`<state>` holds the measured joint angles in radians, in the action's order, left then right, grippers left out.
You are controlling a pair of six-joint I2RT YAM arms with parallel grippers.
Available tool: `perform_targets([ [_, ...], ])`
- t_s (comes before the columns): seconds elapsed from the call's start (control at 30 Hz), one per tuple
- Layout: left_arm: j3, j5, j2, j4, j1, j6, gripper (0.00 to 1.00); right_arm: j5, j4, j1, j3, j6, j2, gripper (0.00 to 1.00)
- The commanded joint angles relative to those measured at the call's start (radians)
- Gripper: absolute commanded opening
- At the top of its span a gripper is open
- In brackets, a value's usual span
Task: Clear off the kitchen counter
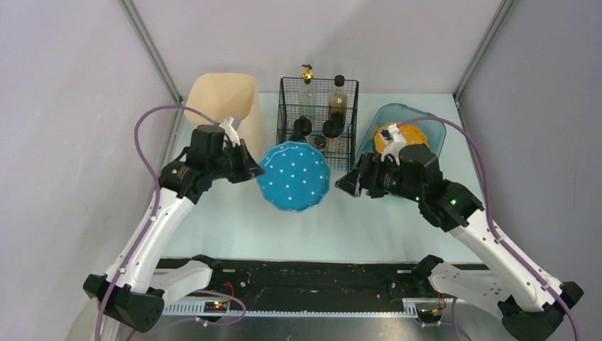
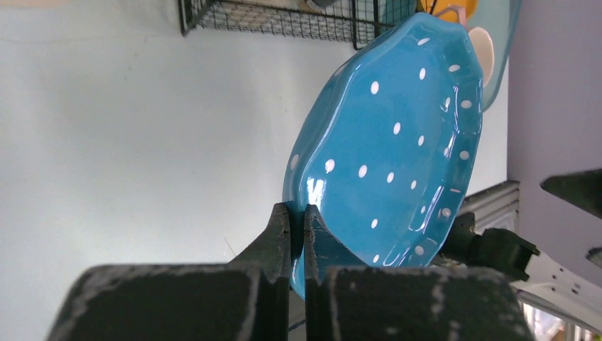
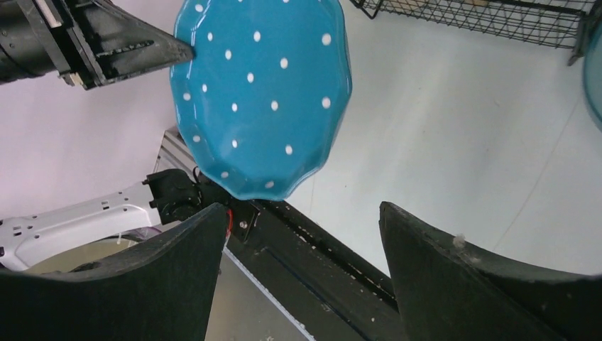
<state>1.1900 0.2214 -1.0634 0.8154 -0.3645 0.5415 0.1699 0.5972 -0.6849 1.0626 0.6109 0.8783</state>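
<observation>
Two arms work over the pale mint-blue desk [image 1: 234,227], which fills the middle of the top view, from the black rail in front to the containers at the back. The left pincer [image 2: 297,212] is pinching the rim of a blue plate [image 1: 293,176] with white dots, held tilted above the desk's centre. The right pincer [image 3: 299,212] stands spread wide just to the plate's right, with nothing between its fingers.

We see three containers along the back edge. At the left is a beige tub [image 1: 220,92]; we cannot tell what it holds. In the centre is a black wire basket [image 1: 287,114] carrying upright bottles, among them a clear one with a gold pump [image 1: 307,85] and an amber one with a black cap [image 1: 338,106]. At the right is a translucent teal tub [image 1: 426,124] containing an orange object [image 1: 415,136], partly hidden by the right arm.
</observation>
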Motion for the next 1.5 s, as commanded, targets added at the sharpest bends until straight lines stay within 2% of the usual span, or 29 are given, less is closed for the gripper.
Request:
perform_targets([
  [0.0,-0.026,0.154,0.09,-0.196,-0.01,0.103,0.0,0.077,-0.094,0.008,0.034,0.019,0.046,0.83],
  [0.53,-0.109,0.245,0.153,-0.257,-0.01,0.164,0.0,0.117,-0.291,0.01,-0.13,0.125,0.104,0.8],
  [0.8,-0.15,0.279,0.159,-0.314,-0.021,0.199,0.0,0.128,-0.398,0.01,-0.196,0.15,0.101,0.73],
  [1.1,-0.18,0.288,0.155,-0.356,-0.045,0.227,0.0,0.137,-0.463,0.007,-0.242,0.193,0.095,0.49],
  [1.3,-0.198,0.293,0.149,-0.373,-0.053,0.232,0.0,0.119,-0.46,0.008,-0.25,0.194,0.074,0.26],
  [1.47,-0.219,0.288,0.146,-0.374,-0.054,0.223,0.0,0.099,-0.449,0.01,-0.251,0.188,0.051,0.0],
])
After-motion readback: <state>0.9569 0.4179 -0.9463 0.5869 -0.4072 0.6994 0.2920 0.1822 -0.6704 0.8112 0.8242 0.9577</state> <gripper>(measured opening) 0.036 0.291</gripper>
